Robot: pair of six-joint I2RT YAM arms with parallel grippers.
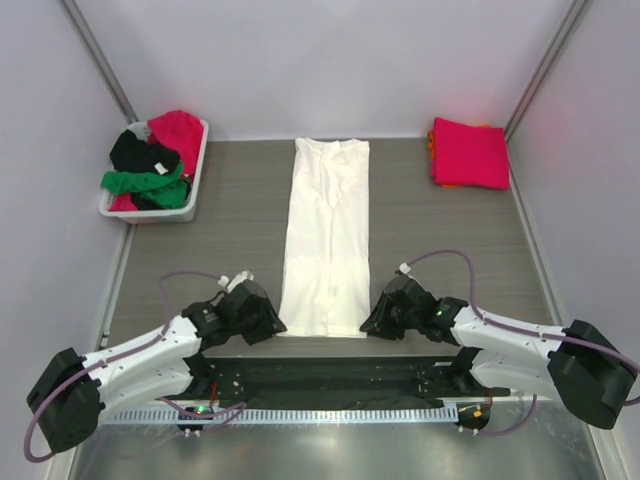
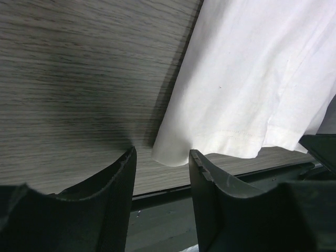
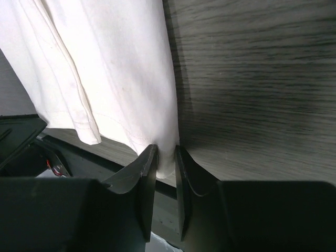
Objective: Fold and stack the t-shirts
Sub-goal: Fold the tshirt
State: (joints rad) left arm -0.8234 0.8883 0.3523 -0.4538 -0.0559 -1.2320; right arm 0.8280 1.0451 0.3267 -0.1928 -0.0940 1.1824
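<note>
A cream-white t-shirt [image 1: 325, 235] lies folded into a long narrow strip down the middle of the table, collar at the far end. My left gripper [image 1: 268, 322] is open at its near left corner; in the left wrist view [image 2: 160, 152] the shirt's corner [image 2: 173, 155] lies between the tips of the spread fingers. My right gripper [image 1: 375, 322] is at the near right corner; in the right wrist view [image 3: 165, 149] its fingers are pinched on the shirt's hem edge [image 3: 105, 63]. No red chest print shows.
A white basket [image 1: 197, 172] at the back left holds a magenta-red shirt [image 1: 178, 130], a black one [image 1: 130, 150] and a green one [image 1: 145, 182]. A folded magenta-pink shirt [image 1: 470, 152] lies at the back right on an orange one [image 1: 432, 140]. Walls stand close on both sides.
</note>
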